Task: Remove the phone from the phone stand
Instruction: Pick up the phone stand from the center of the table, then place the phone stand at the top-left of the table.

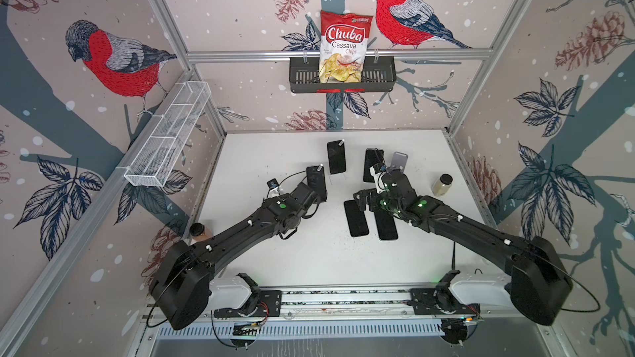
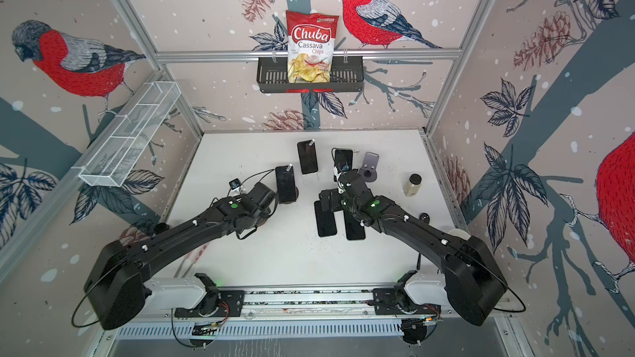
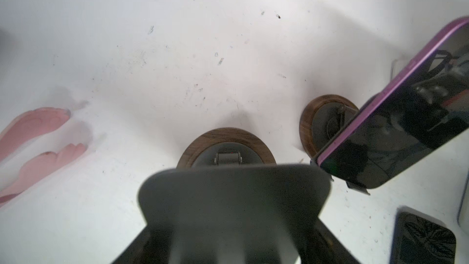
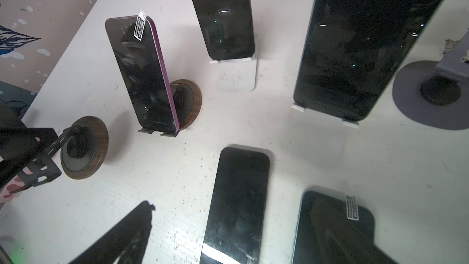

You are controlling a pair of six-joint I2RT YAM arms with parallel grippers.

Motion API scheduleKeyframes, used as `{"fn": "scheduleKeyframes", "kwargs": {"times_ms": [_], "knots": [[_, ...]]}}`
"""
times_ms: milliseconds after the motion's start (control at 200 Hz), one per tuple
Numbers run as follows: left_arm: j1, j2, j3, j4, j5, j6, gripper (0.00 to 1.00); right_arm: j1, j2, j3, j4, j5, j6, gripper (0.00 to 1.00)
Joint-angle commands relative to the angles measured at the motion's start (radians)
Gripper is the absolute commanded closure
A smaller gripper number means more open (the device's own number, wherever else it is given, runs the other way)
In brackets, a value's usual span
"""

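Three dark phones stand on stands: a purple-edged phone on a wooden-based stand, and two on white stands. Two more phones lie flat on the table. My left gripper is closed on the grey back plate of an empty wooden-based phone stand, just beside the purple phone. My right gripper hangs wide open above the flat phone, holding nothing.
An empty lilac stand sits behind the right arm, and a lidded jar stands to its right. Pink utensils lie left of the held stand. A chips bag sits in a wall basket, and a white wire basket hangs at the left.
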Motion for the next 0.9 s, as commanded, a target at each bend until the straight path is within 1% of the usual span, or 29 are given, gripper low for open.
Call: {"fn": "scheduleKeyframes", "kwargs": {"times_ms": [0, 100, 231, 496, 521, 897], "knots": [[0.067, -0.018, -0.014, 0.125, 0.041, 0.122, 0.55, 0.005, 0.011, 0.016, 0.010, -0.003, -0.012, 0.00], [0.143, -0.004, -0.007, 0.174, 0.089, 0.192, 0.55, 0.009, 0.026, 0.027, 0.009, -0.005, -0.016, 0.00], [0.217, 0.042, 0.023, 0.227, 0.131, 0.252, 0.55, 0.015, 0.048, 0.046, 0.005, -0.003, -0.020, 0.01], [0.316, 0.219, 0.144, 0.282, 0.217, 0.365, 0.55, 0.031, 0.087, 0.080, -0.001, 0.015, -0.025, 0.01], [0.324, 0.238, 0.183, 0.286, 0.226, 0.374, 0.55, 0.032, 0.090, 0.082, -0.002, 0.017, -0.025, 0.00], [0.411, 0.520, 0.469, 0.234, 0.269, 0.433, 0.55, 0.039, 0.110, 0.104, 0.005, 0.020, -0.018, 0.01]]}}
